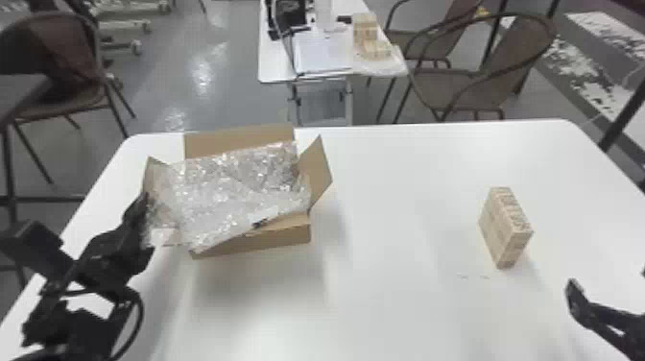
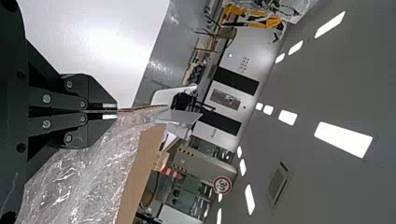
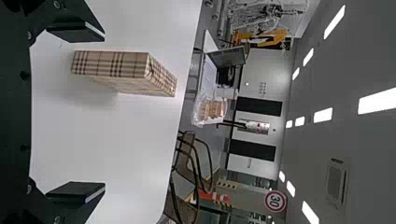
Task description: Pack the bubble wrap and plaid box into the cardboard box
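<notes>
While bubble wrap (image 1: 230, 192) drapes over the open cardboard box (image 1: 288, 235), the left gripper (image 1: 144, 201) meets its left flap (image 1: 152, 170), fingers together; I can't tell whether they pinch anything. Well right of that carton, the plaid box (image 1: 504, 225) stands upright, with the right gripper (image 1: 608, 279) in front of it, fingers wide apart.

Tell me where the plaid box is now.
The plaid box stands on the right side of the white table in the head view, just beyond the right end effector, well right of the open cardboard box.
</notes>
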You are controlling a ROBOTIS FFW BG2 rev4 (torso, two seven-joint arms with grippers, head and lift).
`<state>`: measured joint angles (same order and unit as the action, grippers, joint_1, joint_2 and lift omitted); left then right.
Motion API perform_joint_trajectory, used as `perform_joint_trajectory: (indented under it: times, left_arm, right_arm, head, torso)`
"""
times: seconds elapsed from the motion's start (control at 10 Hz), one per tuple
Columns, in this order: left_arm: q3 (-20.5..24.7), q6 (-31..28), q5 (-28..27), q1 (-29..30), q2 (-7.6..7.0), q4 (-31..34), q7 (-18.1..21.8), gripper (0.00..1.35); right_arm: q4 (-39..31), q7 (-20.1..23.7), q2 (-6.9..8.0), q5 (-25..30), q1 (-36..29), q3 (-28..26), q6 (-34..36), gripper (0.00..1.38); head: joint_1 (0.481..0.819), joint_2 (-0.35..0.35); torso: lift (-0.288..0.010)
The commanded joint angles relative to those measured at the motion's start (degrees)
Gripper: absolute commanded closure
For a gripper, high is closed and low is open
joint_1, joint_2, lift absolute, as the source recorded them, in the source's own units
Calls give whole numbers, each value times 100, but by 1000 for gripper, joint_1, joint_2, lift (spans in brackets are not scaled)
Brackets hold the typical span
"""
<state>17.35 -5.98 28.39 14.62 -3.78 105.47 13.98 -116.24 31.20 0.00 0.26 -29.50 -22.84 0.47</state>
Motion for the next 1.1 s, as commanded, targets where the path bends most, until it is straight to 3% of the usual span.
perform_joint_trajectory:
  times: [0.0, 0.7, 1.0]
  left_arm:
    - [-21, -8, 0, -11, 0, 0, 0, 1213]
    - [-118, -87, -9, -47, 62, -35, 0, 1211]
    - [-127, -70, 18, -55, 88, -62, 18, 1211]
  right_arm:
    - [418, 0, 5, 71, 269, -89, -197, 163]
    - [1666, -9, 5, 220, 1043, 52, -548, 163]
    - [2106, -62, 5, 79, 1342, 465, -575, 163]
  head:
    - [695, 35]
    - [695, -3]
    - [695, 18]
  torso:
    - [-159]
    - [-159]
    - [-159]
